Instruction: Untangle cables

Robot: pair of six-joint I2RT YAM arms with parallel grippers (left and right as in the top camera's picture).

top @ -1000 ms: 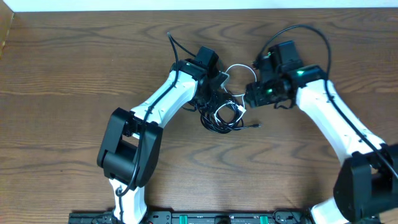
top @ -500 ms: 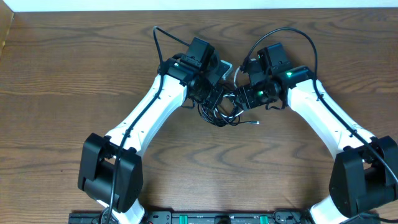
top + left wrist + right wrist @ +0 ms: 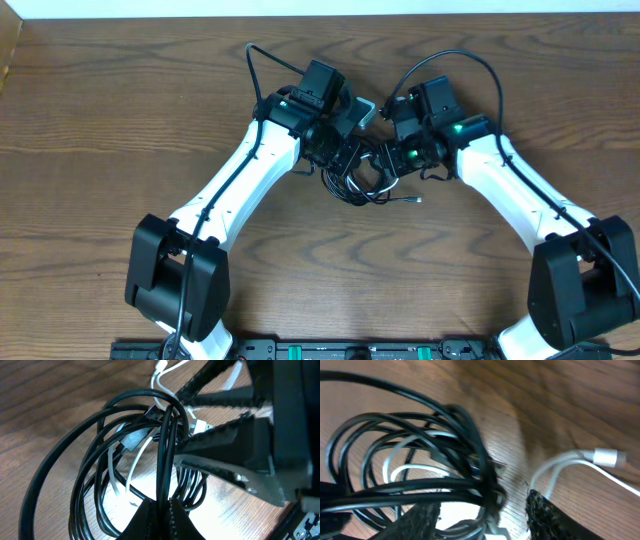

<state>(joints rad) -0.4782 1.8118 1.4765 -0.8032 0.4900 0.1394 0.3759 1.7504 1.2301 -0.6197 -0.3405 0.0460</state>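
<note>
Wooden desk (image 3: pixel 100 120), both arms (image 3: pixel 250 175) bent over the tangled cables (image 3: pixel 365 185) at upper centre.
Left claw (image 3: pixel 161 510) is pinched tight on black cable (image 3: pixel 165 455) strands; right claw (image 3: pixel 482 507) stands half apart astride its loops, white cable (image 3: pixel 602 456) just beside one finger.

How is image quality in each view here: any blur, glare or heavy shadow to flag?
Overhead: sharp and evenly lit, wood grain of the table crisp, only soft shadows under the arms. Left wrist: black cable in focus, a bright glare patch on the wood beneath it. Right wrist: soft throughout, black loops smeared, white plug fuzzy, glare at the bottom.
</note>
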